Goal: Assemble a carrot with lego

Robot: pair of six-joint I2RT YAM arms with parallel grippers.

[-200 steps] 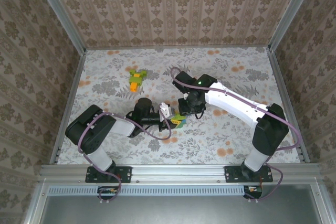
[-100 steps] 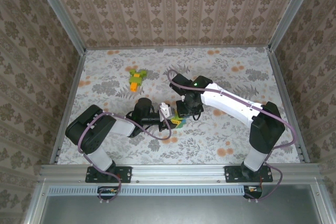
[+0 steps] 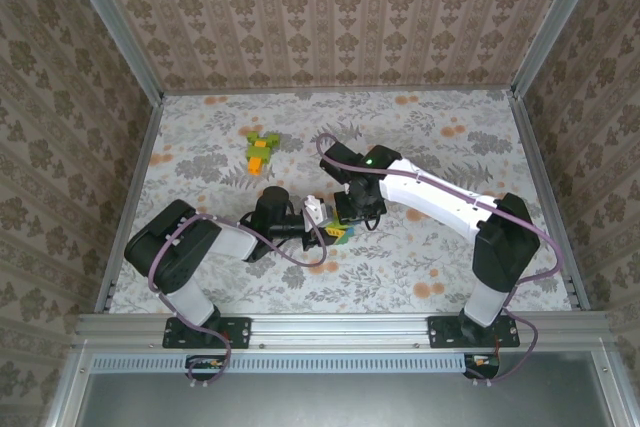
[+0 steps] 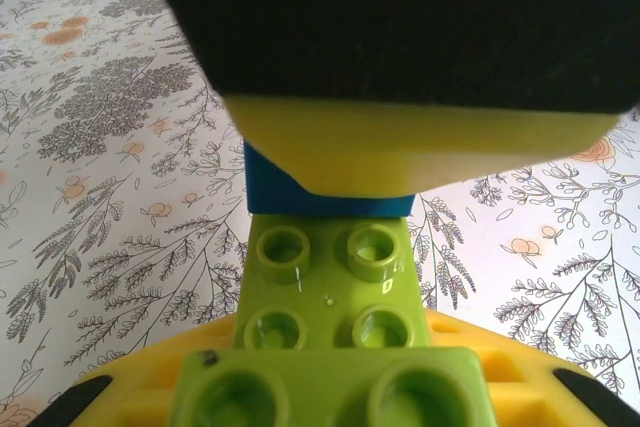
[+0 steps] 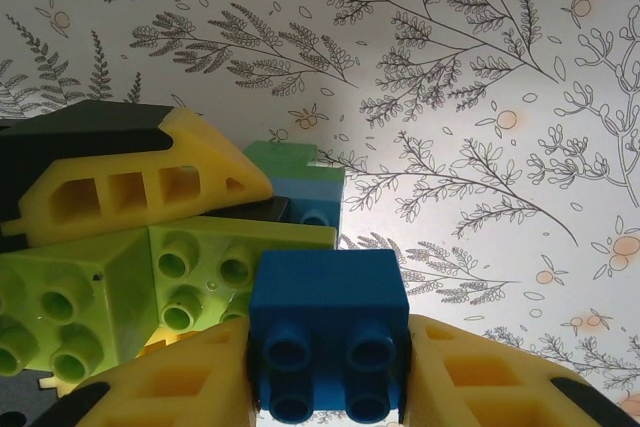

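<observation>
Our right claw (image 5: 328, 372) is clamped on a small blue studded plastic brick (image 5: 328, 297) over the middle of the flowered bench (image 3: 450, 152). It sits just beside the light green studded brick (image 4: 325, 282) gripped by our left claw (image 4: 325, 377). We cannot quite tell whether the studs line up, and pressing askew could twist either brick loose.

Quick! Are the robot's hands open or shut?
Left gripper: shut on a light green studded plastic brick.
Right gripper: shut on a blue studded plastic brick.

Blue brick (image 5: 328, 312), lime brick (image 4: 330, 292), floral table (image 5: 470, 97)
</observation>
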